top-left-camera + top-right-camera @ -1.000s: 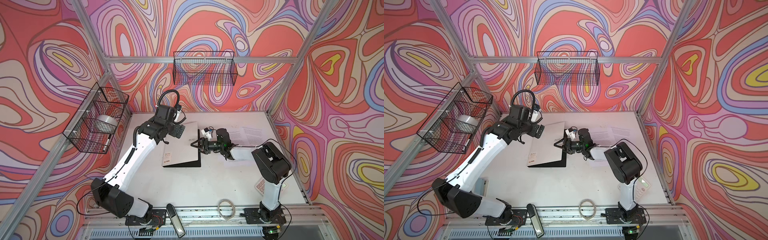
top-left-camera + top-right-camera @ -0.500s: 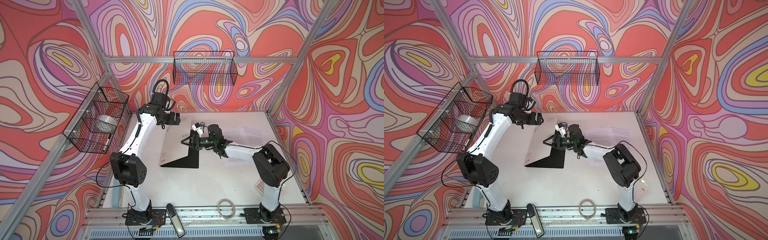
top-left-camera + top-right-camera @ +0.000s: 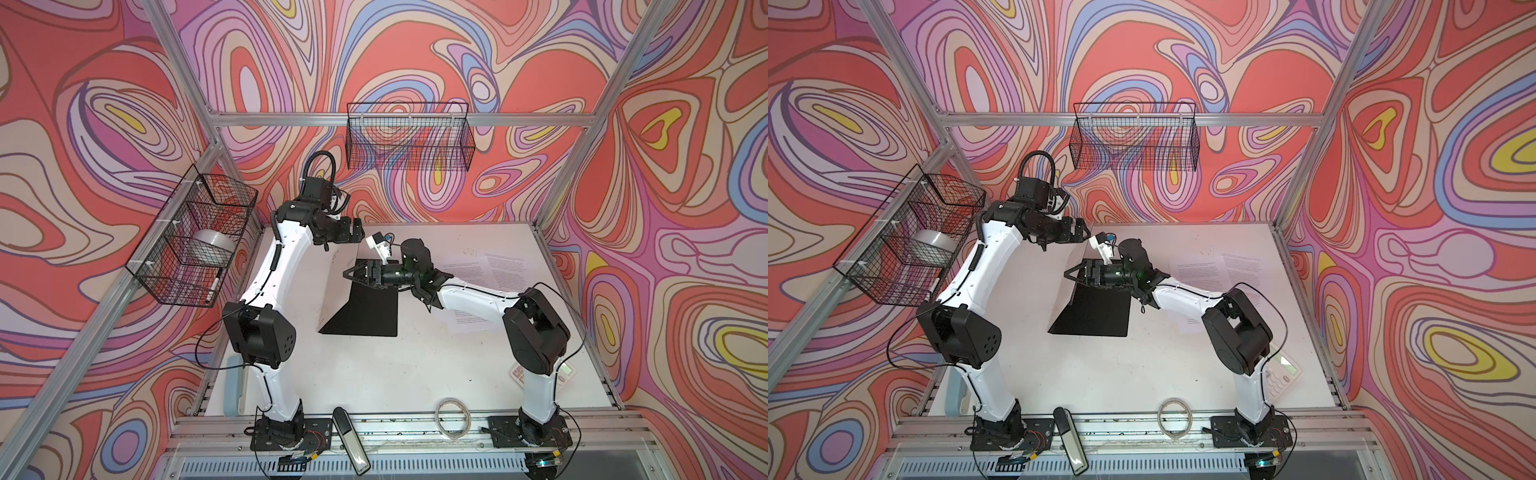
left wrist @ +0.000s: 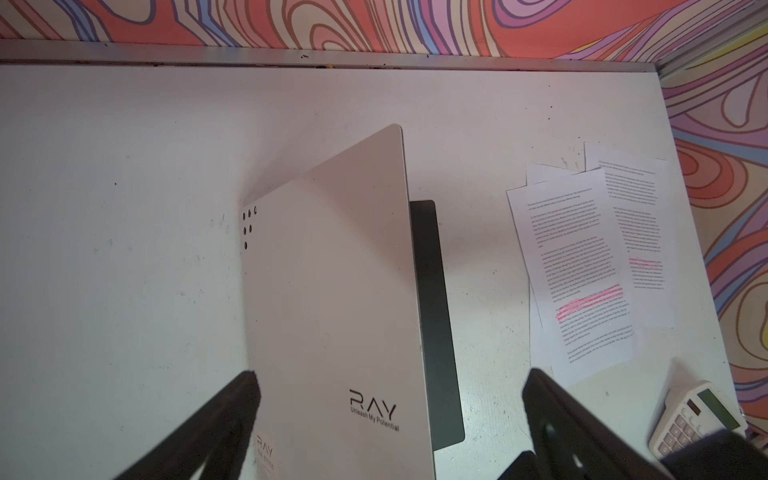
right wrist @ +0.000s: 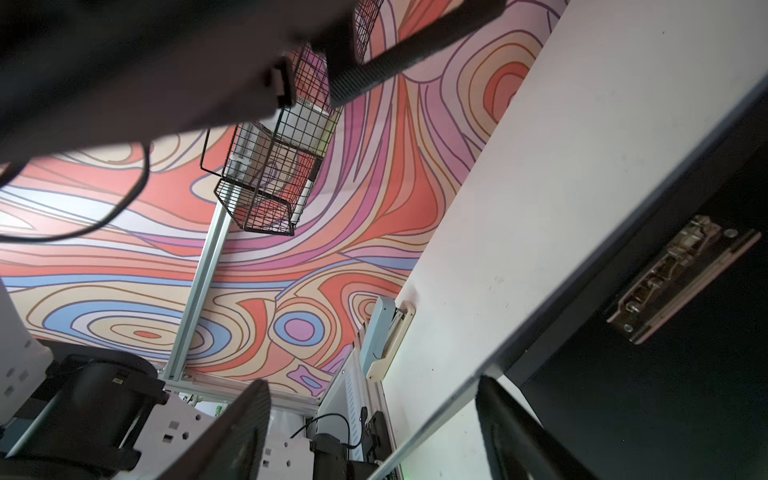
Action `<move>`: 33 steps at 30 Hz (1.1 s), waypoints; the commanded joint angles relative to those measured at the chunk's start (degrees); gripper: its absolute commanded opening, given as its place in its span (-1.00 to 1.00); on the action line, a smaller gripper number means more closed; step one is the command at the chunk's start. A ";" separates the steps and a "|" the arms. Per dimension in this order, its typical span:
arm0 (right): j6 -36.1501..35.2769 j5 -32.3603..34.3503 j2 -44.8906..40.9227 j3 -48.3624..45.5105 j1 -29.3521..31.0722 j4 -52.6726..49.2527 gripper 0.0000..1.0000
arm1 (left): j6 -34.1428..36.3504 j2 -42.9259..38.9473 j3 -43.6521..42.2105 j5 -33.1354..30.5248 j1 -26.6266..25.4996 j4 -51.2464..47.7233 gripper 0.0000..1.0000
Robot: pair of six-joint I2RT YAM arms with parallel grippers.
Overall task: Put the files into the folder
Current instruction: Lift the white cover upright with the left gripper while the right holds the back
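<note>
Bare white table [image 3: 395, 374] lies open on the left. Your left gripper [image 4: 392, 376] hangs spread wide and empty over the raised cover edge of the flat white-grey "RAY" folder [image 4: 332, 291]. Your right gripper [image 3: 349, 274], jaws apart and empty, sits just beside the cover's black inner face. The printed white paper files [image 4: 582, 266] lie flat to the right of the folder.

Folder [image 4: 332, 291] showing a pale grey-white cover, black dots at one corner, black "RAY" lettering, inside black. Sheets [image 4: 577, 266] white, fine black print, pink-highlighted lines. Table [image 3: 395, 374] white. Walls [image 3: 415, 62] swirl red, pink, purple, blue, yellow. Wire baskets [image 3: 409, 141] black.
</note>
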 commanded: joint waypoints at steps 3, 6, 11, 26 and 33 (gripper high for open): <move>1.46 0.52 4.05 3.13 0.84 2.60 0.64 | -0.67 2.89 2.19 -3.24 0.35 -4.16 1.00; 1.59 0.72 4.63 3.93 1.17 2.79 0.64 | -0.19 3.46 2.47 -6.27 0.35 -4.37 1.00; 2.58 0.51 5.76 4.85 1.41 4.22 0.64 | 0.89 4.00 2.30 -8.82 0.35 -4.27 0.98; 4.74 -0.72 7.96 8.28 1.66 6.49 0.64 | 3.20 5.20 2.65 -14.78 0.35 -5.77 0.90; 4.86 -1.07 7.92 8.16 1.73 6.92 0.64 | 3.82 4.77 2.74 -17.60 0.43 -5.84 0.65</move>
